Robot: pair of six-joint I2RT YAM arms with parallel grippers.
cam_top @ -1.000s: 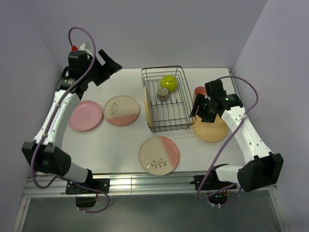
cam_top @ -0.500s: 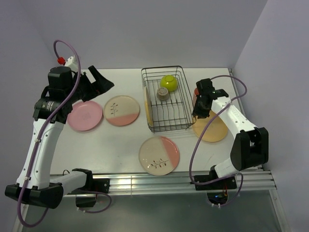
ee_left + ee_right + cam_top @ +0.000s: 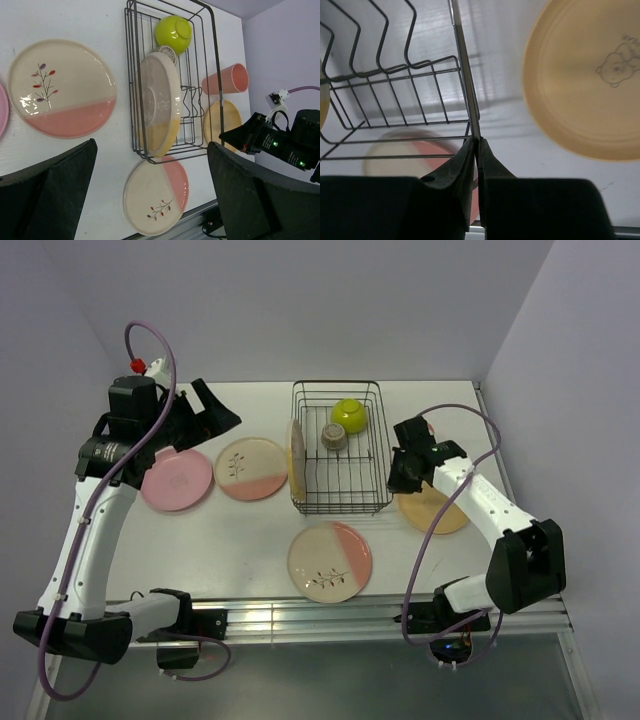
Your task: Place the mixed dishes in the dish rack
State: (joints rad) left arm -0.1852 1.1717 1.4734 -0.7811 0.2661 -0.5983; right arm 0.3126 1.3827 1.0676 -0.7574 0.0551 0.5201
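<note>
The black wire dish rack stands at the table's middle back. In it are a lime-green bowl, a tiny grey cup and a cream-and-yellow plate on edge at its left side. My right gripper is shut on the rack's right rim wire, seen close in the right wrist view. Just right of the rack lies the orange-yellow plate. A salmon-pink tumbler stands upright beyond it. My left gripper hangs open and empty above the left plates.
A plain pink plate and a cream-and-pink sprig plate lie left of the rack. Another cream-and-pink plate lies near the front edge, below the rack. Purple walls close in the back and both sides.
My right gripper has reached the rack's right side and shut on its rim wire, and the rack has shifted slightly left. The left arm swung toward the front, still open.
</note>
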